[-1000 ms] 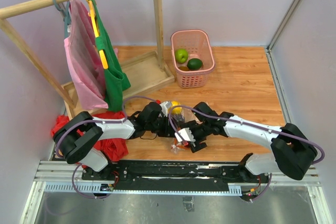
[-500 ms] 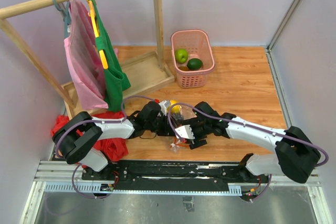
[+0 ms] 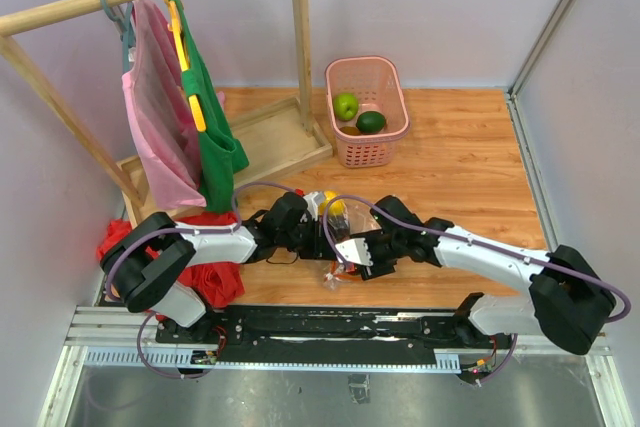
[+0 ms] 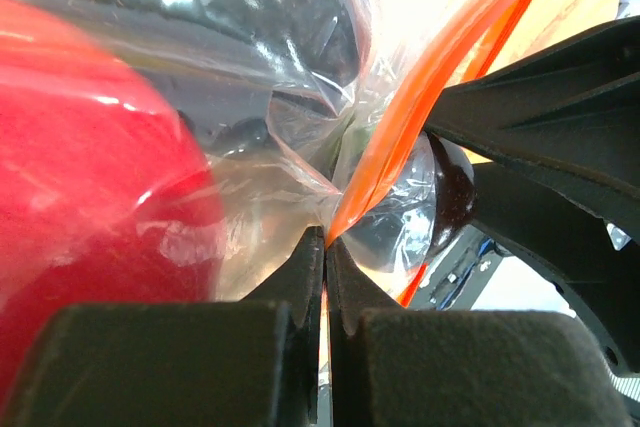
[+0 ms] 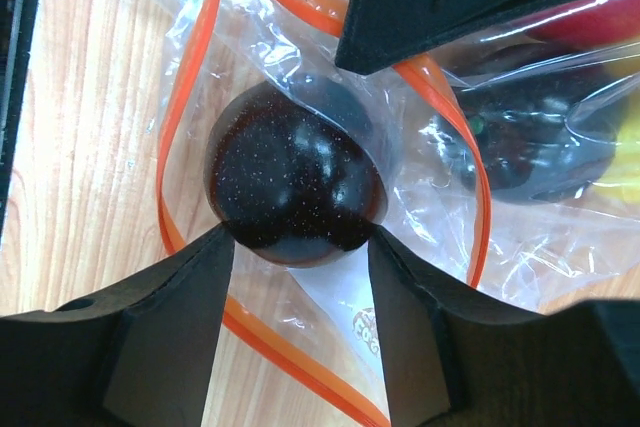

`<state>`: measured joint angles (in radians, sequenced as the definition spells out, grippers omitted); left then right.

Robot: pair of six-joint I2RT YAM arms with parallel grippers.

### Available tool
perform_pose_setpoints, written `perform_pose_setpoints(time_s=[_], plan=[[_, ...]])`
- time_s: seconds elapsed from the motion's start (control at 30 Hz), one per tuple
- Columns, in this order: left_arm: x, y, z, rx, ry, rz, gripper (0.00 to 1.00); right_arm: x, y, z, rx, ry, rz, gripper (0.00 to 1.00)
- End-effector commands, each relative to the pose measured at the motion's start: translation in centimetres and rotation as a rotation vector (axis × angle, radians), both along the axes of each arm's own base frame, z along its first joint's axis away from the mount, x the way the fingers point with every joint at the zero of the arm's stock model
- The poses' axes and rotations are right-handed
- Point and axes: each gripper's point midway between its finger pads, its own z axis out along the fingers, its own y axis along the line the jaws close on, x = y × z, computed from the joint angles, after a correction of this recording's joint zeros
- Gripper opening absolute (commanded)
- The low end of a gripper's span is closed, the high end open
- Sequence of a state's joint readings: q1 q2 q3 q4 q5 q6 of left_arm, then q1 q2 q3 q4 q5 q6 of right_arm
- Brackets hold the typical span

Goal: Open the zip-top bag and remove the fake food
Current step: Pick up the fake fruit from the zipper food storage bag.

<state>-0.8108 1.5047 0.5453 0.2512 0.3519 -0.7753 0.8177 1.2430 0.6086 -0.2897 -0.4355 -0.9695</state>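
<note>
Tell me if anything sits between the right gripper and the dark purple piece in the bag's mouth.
Nothing visible does. The right gripper has its fingers directly against both sides of the dark purple piece, inside the open loop of the orange zip strip.

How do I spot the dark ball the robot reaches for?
Find the clear zip-top bag on the wooden table. At its orange-edged mouth, inside the right pincer, sits the ball: glossy, nearly black, unlike the red piece and yellow piece deeper inside.
</note>
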Motion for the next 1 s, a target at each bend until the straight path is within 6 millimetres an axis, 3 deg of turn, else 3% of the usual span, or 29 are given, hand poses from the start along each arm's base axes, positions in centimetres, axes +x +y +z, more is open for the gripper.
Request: perform_pose_setpoints(time_s=[0.0,0.5,0.77,0.87,0.97], plan=[[-2.0,2.6,-3.7,0.135,0.154,0.032,0.00,-1.3,0.5,0.0,0.005,0.111,-0.007,0.56],[-2.7,1.1,-3.4,0.079,0.201,-0.034,0.00,-2.0,3.1,-0.3,0.002,0.202,-0.035,0.70],[-3.4,0.4,-3.4,0.039,0.236,-0.079,0.00,-0.5,4.1,-0.6,0.024,0.204,-0.142,0.72],[-3.6,0.3,-3.5,0.032,0.250,-0.089,0.00,-0.1,4.2,-0.8,0.024,0.195,-0.158,0.69],[-3.7,0.2,-3.4,0.028,0.252,-0.095,0.00,0.2,4.2,-0.8,0.019,0.185,-0.166,0.57]])
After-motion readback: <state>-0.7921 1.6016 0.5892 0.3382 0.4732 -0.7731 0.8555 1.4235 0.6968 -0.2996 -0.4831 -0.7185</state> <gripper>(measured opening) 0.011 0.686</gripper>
